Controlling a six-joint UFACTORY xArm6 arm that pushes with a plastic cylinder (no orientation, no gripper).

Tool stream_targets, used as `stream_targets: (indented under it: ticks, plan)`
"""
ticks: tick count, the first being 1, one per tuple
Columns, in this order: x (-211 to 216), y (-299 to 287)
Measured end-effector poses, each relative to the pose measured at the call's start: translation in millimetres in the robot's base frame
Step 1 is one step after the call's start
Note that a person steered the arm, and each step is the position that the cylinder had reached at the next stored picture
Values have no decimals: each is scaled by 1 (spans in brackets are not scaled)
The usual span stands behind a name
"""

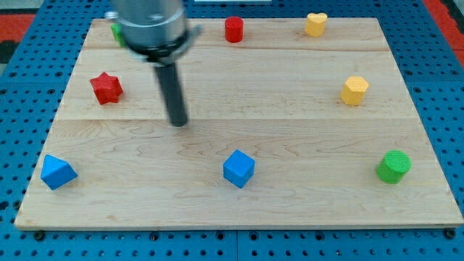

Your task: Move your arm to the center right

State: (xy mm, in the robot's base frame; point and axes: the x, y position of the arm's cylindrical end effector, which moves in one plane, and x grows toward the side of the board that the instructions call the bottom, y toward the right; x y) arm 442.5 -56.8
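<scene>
My tip (177, 122) rests on the bench (290, 210) left of centre, right of the red star (106, 88). No pincer shows. Blocks: two red, counting the red cylinder (233, 30); two yellow, two blue, two green.

A robotics lab bench, it seems. A pale wooden board (290, 210) lies on a blue perforated mounting plate (22, 80), which shows all around the board's edges.

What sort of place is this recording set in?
Probably a robotics lab bench: a wooden board lies on a blue perforated base, small coloured blocks such as a red star and green cylinder are scattered about, and my tip rests touching none.
</scene>
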Motion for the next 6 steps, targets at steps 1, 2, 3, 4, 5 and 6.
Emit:
stream_targets:
  ticks: [1,2,3,4,5,6]
  plan:
    - [-11,46]
    - [21,116]
    - [17,182]
    - [28,268]
    - [38,331]
    - [86,338]
